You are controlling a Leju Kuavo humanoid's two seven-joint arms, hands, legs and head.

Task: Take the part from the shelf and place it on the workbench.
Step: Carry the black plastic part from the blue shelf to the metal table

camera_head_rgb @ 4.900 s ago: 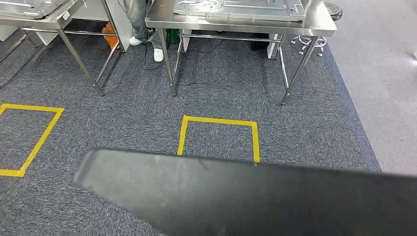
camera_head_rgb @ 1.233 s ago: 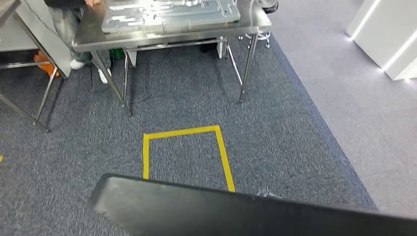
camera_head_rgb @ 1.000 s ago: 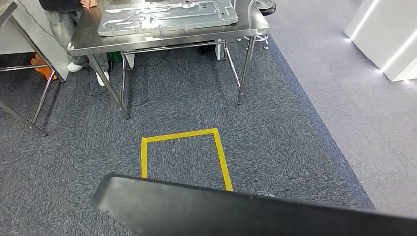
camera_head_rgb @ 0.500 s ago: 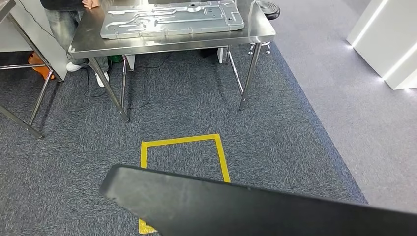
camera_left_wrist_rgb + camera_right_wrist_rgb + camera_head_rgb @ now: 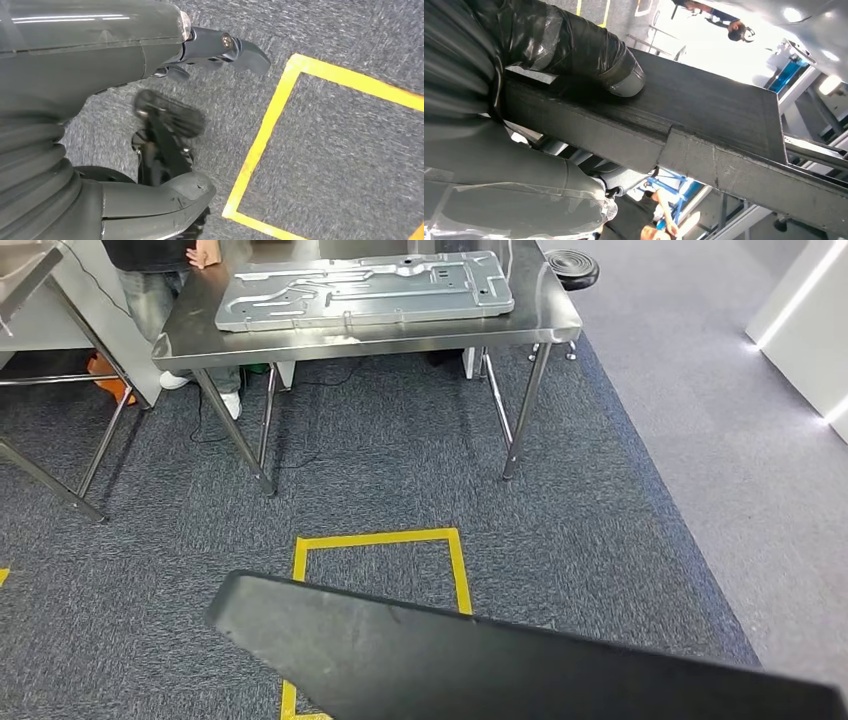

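Right hand [image 5: 549, 100] grips the dark part [image 5: 704, 120]; left hand [image 5: 150, 115] hangs spread, empty; keep the part level nearing the workbench [image 5: 540, 315] ahead.

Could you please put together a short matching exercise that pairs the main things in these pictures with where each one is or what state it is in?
Things:
1. black part
2. metal panel
3. yellow tape square
4. left hand

Places or states:
A. lying flat on the steel workbench
B. marked on the carpet in front of the workbench
C. gripped by the right hand
D. holding nothing, above the carpet

Pairs: 1-C, 2-A, 3-B, 4-D
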